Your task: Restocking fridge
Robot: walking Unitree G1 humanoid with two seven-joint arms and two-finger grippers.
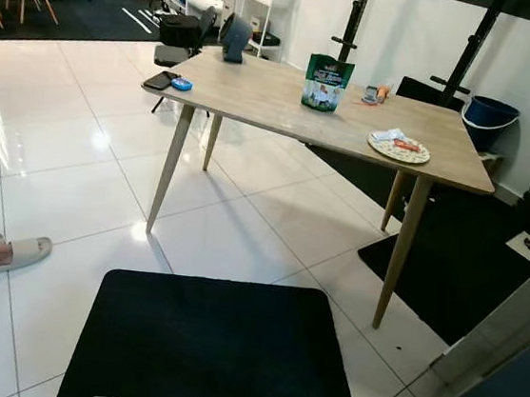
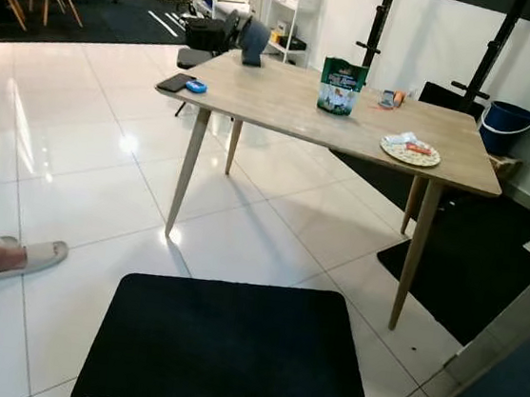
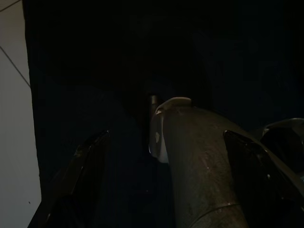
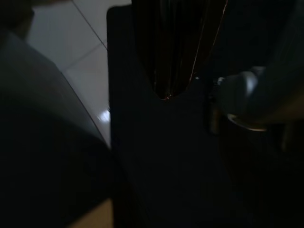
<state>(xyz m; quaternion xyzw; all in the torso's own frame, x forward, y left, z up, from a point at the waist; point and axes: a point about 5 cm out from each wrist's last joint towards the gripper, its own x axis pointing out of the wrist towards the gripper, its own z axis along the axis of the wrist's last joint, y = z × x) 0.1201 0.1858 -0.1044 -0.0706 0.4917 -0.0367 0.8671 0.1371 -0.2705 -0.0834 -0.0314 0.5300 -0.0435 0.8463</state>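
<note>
Nearest lies one black mat (image 1: 214, 351) on the white tiled floor (image 1: 50, 150). To the left, one foot in a pale slipper (image 1: 12, 251) rests on the tiles.

The left pincer (image 3: 161, 190) hangs low over the mat in deep shade. Its two black fingers (image 3: 80, 175) stand wide apart and hold nothing. The right pincer is too dark to make out, so I cannot tell if it is apart or together.

Farther off stands one wooden desk (image 1: 257, 97). On it sit one green bag (image 1: 327, 82), one round plate (image 1: 399, 148), one black phone (image 1: 160, 79) and one small blue thing (image 1: 181, 84). One blue bucket (image 1: 490, 113) stands by the far wall.
</note>
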